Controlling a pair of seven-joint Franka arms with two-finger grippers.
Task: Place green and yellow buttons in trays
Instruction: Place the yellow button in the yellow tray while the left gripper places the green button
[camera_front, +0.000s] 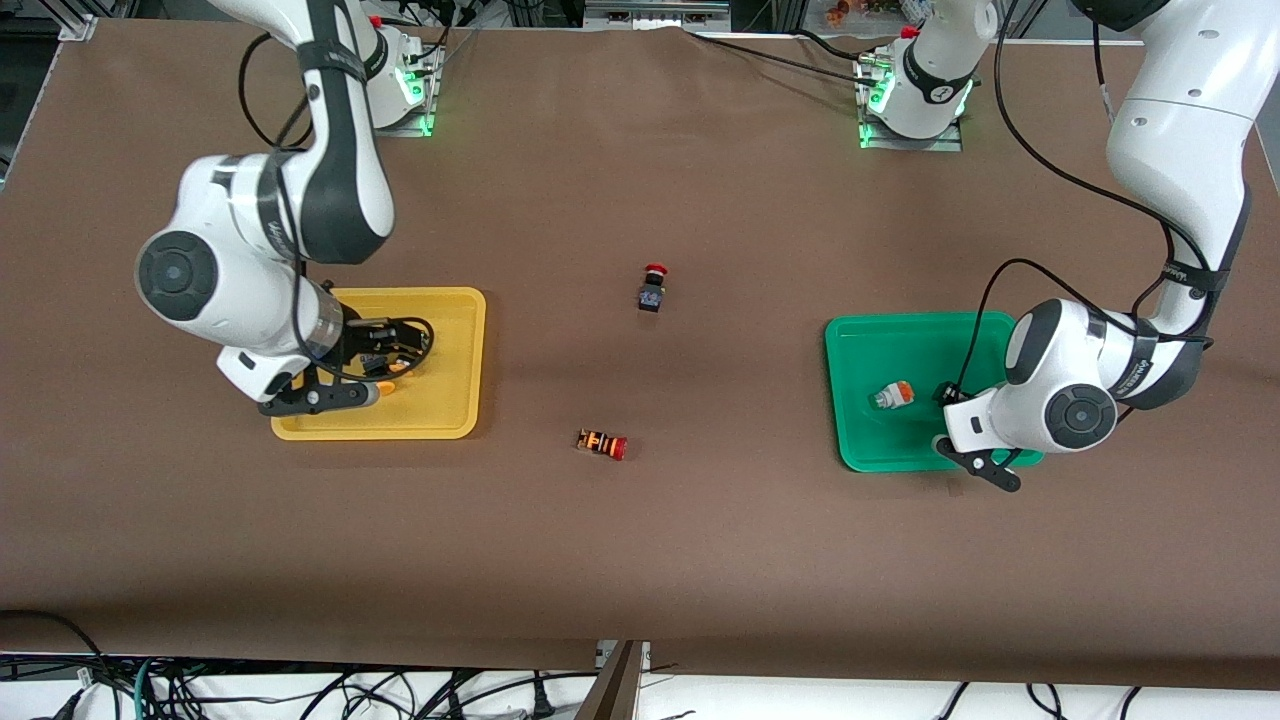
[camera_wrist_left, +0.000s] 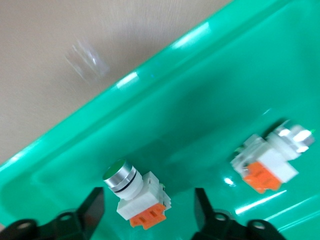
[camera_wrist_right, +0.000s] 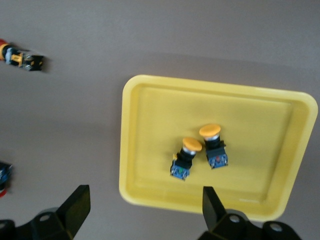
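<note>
The green tray (camera_front: 905, 345) lies toward the left arm's end of the table and holds two green buttons. One green button (camera_front: 892, 395) shows in the front view; the other is hidden under the left hand there. In the left wrist view one green button (camera_wrist_left: 134, 192) lies between the spread fingers of my left gripper (camera_wrist_left: 147, 212), untouched, and the other green button (camera_wrist_left: 272, 157) lies beside it. My left gripper (camera_front: 950, 400) is low over the tray. The yellow tray (camera_wrist_right: 150, 125) holds two yellow buttons (camera_wrist_right: 186, 159) (camera_wrist_right: 214, 145). My right gripper (camera_wrist_right: 145, 210) is open, empty, high over the yellow tray (camera_front: 450, 345).
A black-bodied button with a red cap (camera_front: 652, 287) stands mid-table. An orange-striped button with a red cap (camera_front: 602, 444) lies nearer the front camera. Both also show in the right wrist view, the striped button (camera_wrist_right: 20, 57) and the black-bodied button (camera_wrist_right: 4, 175).
</note>
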